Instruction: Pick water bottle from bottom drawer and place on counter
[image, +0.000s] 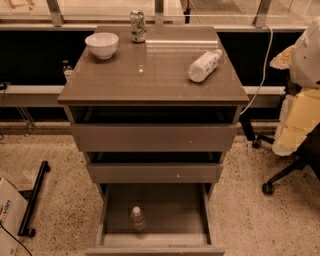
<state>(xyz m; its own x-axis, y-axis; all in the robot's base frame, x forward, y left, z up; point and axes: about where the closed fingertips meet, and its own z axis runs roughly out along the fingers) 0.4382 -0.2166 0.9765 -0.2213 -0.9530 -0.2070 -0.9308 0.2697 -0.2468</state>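
The water bottle (138, 218), small and clear with a white cap, stands upright in the open bottom drawer (172, 206), near its front left. The drawer is pulled out towards me, and the rest of its floor is bare. The counter (150, 80) is the glossy brown top of the cabinet, above the drawers. My right gripper is in view. The white and cream shape (300, 95) at the right edge is my gripper.
On the counter stand a white bowl (102, 44) at the back left and a labelled can (138, 26) at the back, and a larger white bottle (204, 65) lies at the right. The two upper drawers are slightly open. An office chair base (280, 175) is at the right, and a black bar (32, 200) and a box (7, 212) at the left.
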